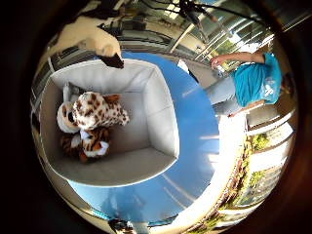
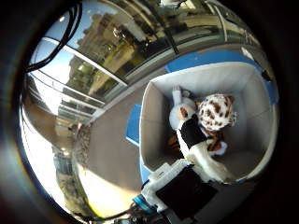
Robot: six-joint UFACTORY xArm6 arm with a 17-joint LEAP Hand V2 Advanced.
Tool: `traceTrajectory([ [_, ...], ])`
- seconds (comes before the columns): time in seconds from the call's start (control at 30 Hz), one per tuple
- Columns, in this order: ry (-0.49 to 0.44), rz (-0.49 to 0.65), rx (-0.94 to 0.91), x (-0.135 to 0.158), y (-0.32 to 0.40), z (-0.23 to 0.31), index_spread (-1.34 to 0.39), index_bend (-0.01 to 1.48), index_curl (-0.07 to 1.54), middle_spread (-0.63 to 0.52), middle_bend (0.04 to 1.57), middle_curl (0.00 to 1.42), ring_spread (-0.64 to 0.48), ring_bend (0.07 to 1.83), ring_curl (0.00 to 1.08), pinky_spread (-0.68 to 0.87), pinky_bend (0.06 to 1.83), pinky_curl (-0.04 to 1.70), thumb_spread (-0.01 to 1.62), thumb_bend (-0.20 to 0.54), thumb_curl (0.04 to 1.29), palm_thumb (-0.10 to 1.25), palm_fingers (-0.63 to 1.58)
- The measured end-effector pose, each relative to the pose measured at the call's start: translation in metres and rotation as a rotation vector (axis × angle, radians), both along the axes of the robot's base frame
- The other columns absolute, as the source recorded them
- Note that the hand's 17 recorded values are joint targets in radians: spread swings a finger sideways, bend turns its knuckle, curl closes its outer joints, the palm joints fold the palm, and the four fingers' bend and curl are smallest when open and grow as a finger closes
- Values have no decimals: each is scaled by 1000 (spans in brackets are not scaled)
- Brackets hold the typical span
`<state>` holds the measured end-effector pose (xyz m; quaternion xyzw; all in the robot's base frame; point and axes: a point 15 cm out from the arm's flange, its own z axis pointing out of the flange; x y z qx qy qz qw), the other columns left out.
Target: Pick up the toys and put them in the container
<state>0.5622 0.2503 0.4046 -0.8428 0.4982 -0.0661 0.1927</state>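
Container [image 1: 161, 122]: one, white, soft-walled, open-topped, standing on the blue bench [image 1: 195, 146], near one of its edges.

Toys, counted: three can be told apart, all inside the container, bunched together against one wall.
- Leopard [image 1: 100, 111]: white with brown spots, lying on top of the other two.
- Tiger [image 1: 90, 144]: orange with dark stripes, under and beside the leopard, touching it.
- Pale toy [image 1: 66, 117]: white and tan, partly hidden behind the leopard; its kind cannot be told.

Hand [image 2: 196, 158]: one, above the container, palm looking down into it. Its fingers [image 1: 105, 46] reach out straight over the container wall and touch no toy: released, carrying nothing.

Bench: the blue surface that shows around the container bears no toy. Part of it lies outside both views.

Progress, as a judgement: three toys are in and none shows outside, so the task looks finished or close to it. What may be left is to check the unseen part of the bench for any further toy and draw the hand clear.
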Motion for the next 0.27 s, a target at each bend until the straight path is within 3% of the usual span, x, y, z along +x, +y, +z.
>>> traceTrajectory([
  [0.27, 74, 9, -69, -108, -91, 98, -458, 200, 439, 33, 170, 336, 271, 502, 275, 479, 870, 341, 1104, -26, 464, 608, 30],
])
